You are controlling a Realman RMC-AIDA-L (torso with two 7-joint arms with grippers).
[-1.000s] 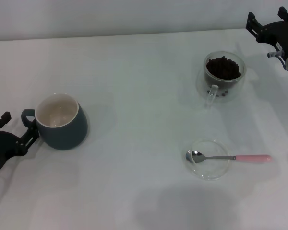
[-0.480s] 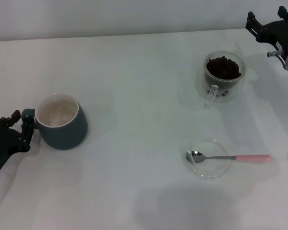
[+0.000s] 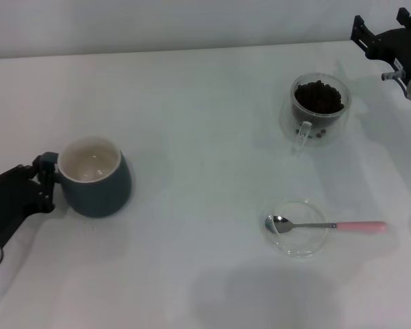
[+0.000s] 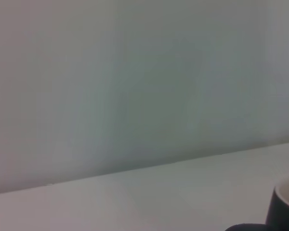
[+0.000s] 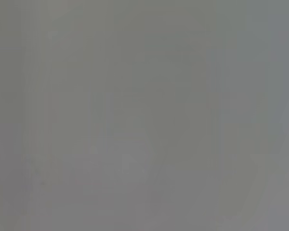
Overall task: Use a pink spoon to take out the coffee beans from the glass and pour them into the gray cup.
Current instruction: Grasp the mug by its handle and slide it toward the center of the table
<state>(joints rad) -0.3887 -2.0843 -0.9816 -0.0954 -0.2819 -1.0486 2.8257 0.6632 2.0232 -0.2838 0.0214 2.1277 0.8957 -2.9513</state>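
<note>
The gray cup [image 3: 96, 179] stands upright and empty at the table's left; its edge also shows in the left wrist view [image 4: 285, 207]. My left gripper [image 3: 46, 179] is at its left side, closed around the loop handle, which its fingers hide. The glass [image 3: 320, 110] stands at the back right, holding a heap of coffee beans [image 3: 318, 96]. The pink spoon [image 3: 325, 225] lies with its bowl in a flat clear dish [image 3: 296, 240] and its handle pointing right. My right gripper [image 3: 382, 31] is parked open at the far right corner, beyond the glass.
The white table [image 3: 205, 123] ends at a pale wall along the back. The right wrist view shows only a blank grey surface. The flat dish sits toward the front right, well apart from both cups.
My left gripper has moved right and closed on the gray cup's handle. The cup has shifted slightly to the right. The right arm, glass and spoon have not moved.
</note>
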